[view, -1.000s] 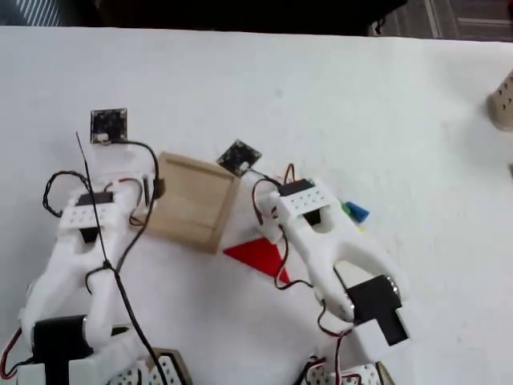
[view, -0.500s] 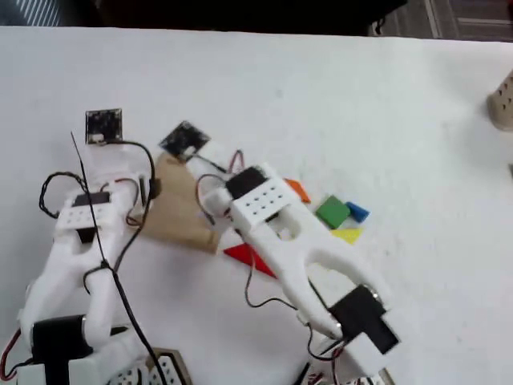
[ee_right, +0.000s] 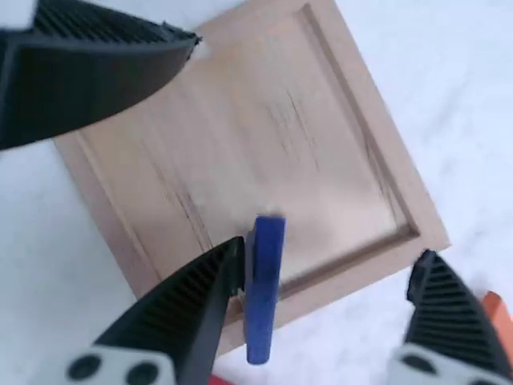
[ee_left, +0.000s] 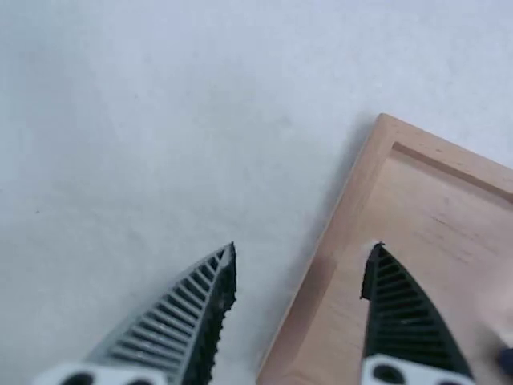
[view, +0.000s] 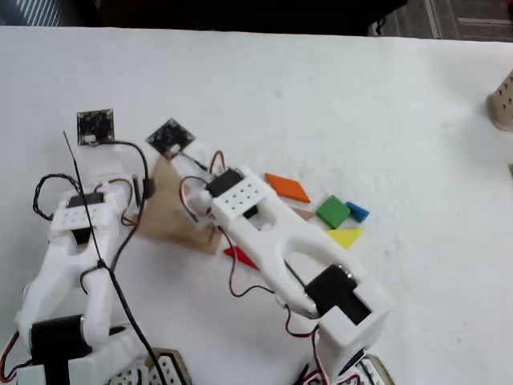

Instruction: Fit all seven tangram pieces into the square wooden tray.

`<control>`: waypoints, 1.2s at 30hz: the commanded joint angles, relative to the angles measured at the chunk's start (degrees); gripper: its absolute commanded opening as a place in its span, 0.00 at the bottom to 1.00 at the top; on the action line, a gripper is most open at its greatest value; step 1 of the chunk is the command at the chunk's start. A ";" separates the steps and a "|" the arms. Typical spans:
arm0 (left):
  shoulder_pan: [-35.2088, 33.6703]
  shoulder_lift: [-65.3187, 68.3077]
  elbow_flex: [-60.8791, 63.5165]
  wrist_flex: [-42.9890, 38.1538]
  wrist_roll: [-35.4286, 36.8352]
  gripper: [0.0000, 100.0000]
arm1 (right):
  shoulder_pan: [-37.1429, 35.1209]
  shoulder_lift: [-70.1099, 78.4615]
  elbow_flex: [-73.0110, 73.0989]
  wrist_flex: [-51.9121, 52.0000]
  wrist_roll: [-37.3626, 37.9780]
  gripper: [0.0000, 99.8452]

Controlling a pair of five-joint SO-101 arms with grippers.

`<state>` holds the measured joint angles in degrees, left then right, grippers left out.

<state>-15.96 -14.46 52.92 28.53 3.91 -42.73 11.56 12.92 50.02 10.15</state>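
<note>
The square wooden tray (ee_right: 264,152) lies bare inside, and in the high view (view: 170,218) my right arm (view: 264,220) covers most of it. My right gripper (ee_right: 330,253) hangs open over the tray's near rim. A blue piece (ee_right: 264,289) stands on edge against one finger (ee_right: 200,293), well apart from the other finger. My left gripper (ee_left: 300,265) is open and straddles the tray's side rim (ee_left: 345,224). On the table lie an orange parallelogram (view: 287,187), a green square (view: 333,212), a small blue piece (view: 357,212), a yellow triangle (view: 345,237) and a red triangle (view: 240,255).
The left arm (view: 76,233) stands beside the tray's left side, and its dark camera board shows beyond the tray's far corner. A perforated wooden object (view: 502,100) sits at the table's right edge. White table stretches behind the tray.
My right arm has swung left from the loose pieces to over the tray, uncovering the orange, green and yellow pieces. The left arm shifted slightly left.
</note>
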 commanded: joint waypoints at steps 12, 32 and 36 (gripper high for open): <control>-0.48 0.13 -2.46 -1.85 -0.35 0.26 | 4.44 -17.89 -10.90 28.00 -0.44 0.31; 17.80 -10.77 2.02 9.14 -0.35 0.26 | 18.86 -27.74 22.15 0.22 -5.27 0.02; 24.92 -17.19 8.44 9.14 -0.62 0.26 | 18.86 -27.74 22.15 0.04 -5.27 0.02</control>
<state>1.89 -24.48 57.49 37.14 3.82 -24.62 -13.58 35.43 51.34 5.58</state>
